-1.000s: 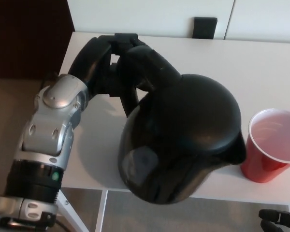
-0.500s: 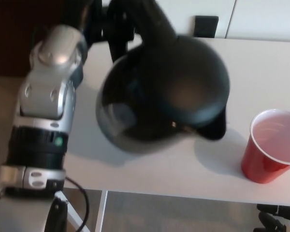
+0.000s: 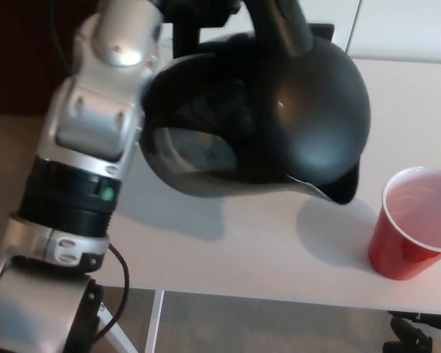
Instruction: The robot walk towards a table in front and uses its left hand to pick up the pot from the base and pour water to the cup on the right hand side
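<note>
- The robot's left hand (image 3: 206,16) is mostly cut off at the top edge, but its black fingers are clamped round the handle of the round, glossy black plastic kettle-style pot (image 3: 279,125), so that hand is closed on the pot.
- The pot hangs just below and to the right of that hand, clear of the white table (image 3: 228,243). It throws a shadow on the tabletop and it's tipped, with the spout end pointing down and right.
- The red plastic cup with the white rim (image 3: 410,228) stands upright on the table, further right of the hand and lower. The spout is close to it but hasn't quite reached over the rim, and I can't see any stream of water.
- Progress, as I read it: the walk-up and the pickup look done, and the pot is off its base (no base in shot). What's left is getting the spout over the cup and actually pouring.
- The right hand only shows as a dark bit (image 3: 415,338) at the bottom right corner, below the table edge. I can't tell whether it's open or closed.
</note>
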